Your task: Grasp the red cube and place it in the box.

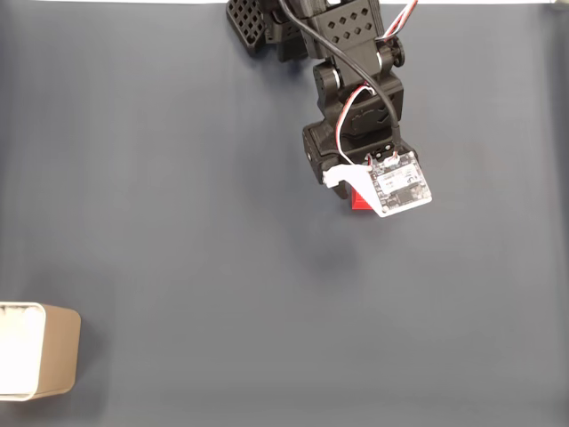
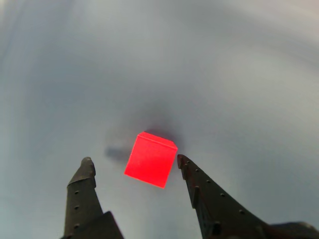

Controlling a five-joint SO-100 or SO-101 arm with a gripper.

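Checking the fixed view first, I noted the arm reaching down from the far edge of the tabletop, its wrist board covering most of the red cube (image 1: 357,199), of which a sliver showed beneath it, right of centre in the far half. The box (image 1: 55,349) sat at the near left corner of the tabletop, well apart from the cube, part cut by the picture's edge. I could not read the fingers from this view.

In the wrist view the gripper (image 2: 133,161) stood spread wide, nothing held. The cube (image 2: 150,160) lay on the grey surface between and just ahead of the fingertips (image 2: 87,163), closer to the right finger and turned corner-on to the jaws.

My judgement: descent not finished, grasp not yet begun. To do it well I wanted the cube centred between the fingers, wrist rolled so the pads met flat faces, then lowered further before closing. Closing on the corners risked the cube twisting or squirting out.
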